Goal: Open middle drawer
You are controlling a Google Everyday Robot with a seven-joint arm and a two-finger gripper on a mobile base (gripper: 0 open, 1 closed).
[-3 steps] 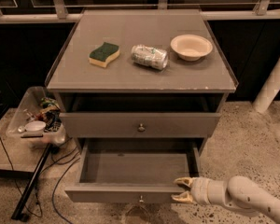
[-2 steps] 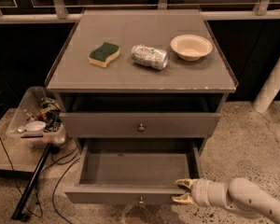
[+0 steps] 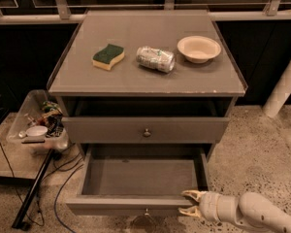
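The cabinet [image 3: 145,84] stands on a speckled floor. Its middle drawer [image 3: 131,205] is pulled far out and shows a bare inside. The top drawer [image 3: 102,130] sits just above it, pushed in, under a dark gap below the cabinet top. The tool [image 3: 185,203] reaches in from the lower right at the right end of the middle drawer's front, fingers narrowly apart, one at the rim and one at the face. A cluttered bin [image 3: 39,144] stands left. On top lie a bowl [image 3: 199,48], a can [image 3: 155,58] and a sponge [image 3: 108,56]. The top drawer's knob [image 3: 146,132] is untouched.
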